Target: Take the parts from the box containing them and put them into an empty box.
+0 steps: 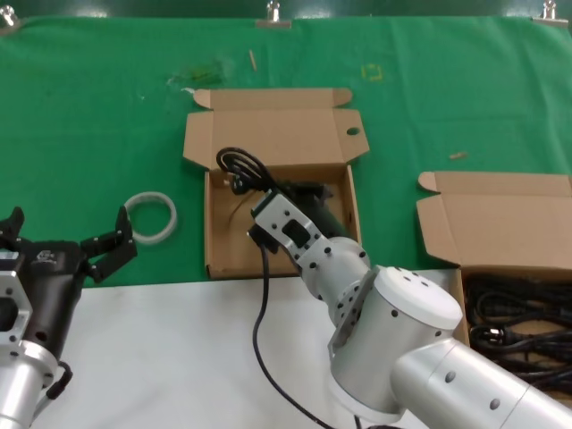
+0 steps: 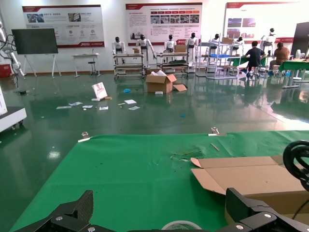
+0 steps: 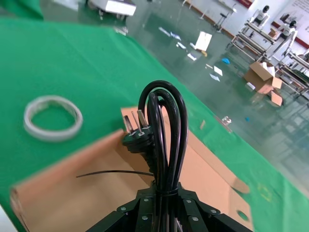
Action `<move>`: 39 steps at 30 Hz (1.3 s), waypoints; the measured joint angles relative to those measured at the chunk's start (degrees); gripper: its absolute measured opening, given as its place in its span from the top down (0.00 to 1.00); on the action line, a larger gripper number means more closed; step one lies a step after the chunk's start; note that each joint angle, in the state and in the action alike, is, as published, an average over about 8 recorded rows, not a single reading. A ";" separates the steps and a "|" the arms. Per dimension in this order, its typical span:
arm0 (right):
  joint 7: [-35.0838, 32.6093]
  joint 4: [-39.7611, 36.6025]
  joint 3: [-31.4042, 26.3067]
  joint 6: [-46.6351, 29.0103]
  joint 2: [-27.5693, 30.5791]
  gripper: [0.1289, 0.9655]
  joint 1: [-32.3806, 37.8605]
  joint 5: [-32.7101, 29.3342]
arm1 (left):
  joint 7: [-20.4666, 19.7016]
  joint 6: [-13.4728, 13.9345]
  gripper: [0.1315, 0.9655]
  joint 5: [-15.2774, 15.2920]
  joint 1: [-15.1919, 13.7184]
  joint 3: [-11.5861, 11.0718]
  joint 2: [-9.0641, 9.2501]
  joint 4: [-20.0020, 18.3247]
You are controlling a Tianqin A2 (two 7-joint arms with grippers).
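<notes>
centrally, right gripper (image 1: 253, 198) clenched around a black power cord bundle (image 1: 241, 166), loops and plug sticking up past its fingertips, empty box (image 1: 228, 234) with round-holed flap directly beneath it, remaining cords (image 1: 518, 315) in the box containing them (image 1: 500, 223) far to its right, left gripper (image 1: 67, 237) spread wide and idle, white ring (image 1: 150, 217) just beside it

Empty box (image 1: 277, 192): lying at the table's centre, lid lying open behind it.
Right gripper (image 1: 253, 183): hovering over the empty box, gripping a cord bundle (image 1: 243, 167).
Ring (image 1: 150, 217): lying left of that box.
Box containing parts (image 1: 500, 223): sitting far right, cords (image 1: 518, 317) lying inside.
Left gripper (image 1: 67, 237): waiting near left.
</notes>
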 joint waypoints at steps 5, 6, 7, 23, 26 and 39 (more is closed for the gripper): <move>2.25 0.07 -1.06 -0.29 0.15 0.91 0.43 0.00 | 0.00 0.00 0.00 0.00 0.00 0.00 0.00 0.00; 2.32 0.07 -1.10 -0.30 0.16 0.91 0.44 0.00 | 0.00 0.00 0.00 0.00 0.00 0.00 0.00 0.00; 2.36 0.07 -1.11 -0.30 0.16 0.91 0.45 0.00 | 0.00 0.00 0.00 0.00 0.00 0.00 0.00 0.00; 2.40 0.08 -1.14 -0.31 0.25 0.74 0.46 0.00 | 0.00 0.00 0.00 0.00 0.00 0.00 0.00 0.00; 2.40 0.08 -1.14 -0.31 0.25 0.72 0.46 0.00 | 0.00 0.00 0.00 0.00 0.00 0.00 0.00 0.00; 8.31 1.80 3.28 -3.32 0.28 0.44 -2.73 -4.72 | 0.00 0.00 0.00 0.00 0.00 0.00 0.00 0.00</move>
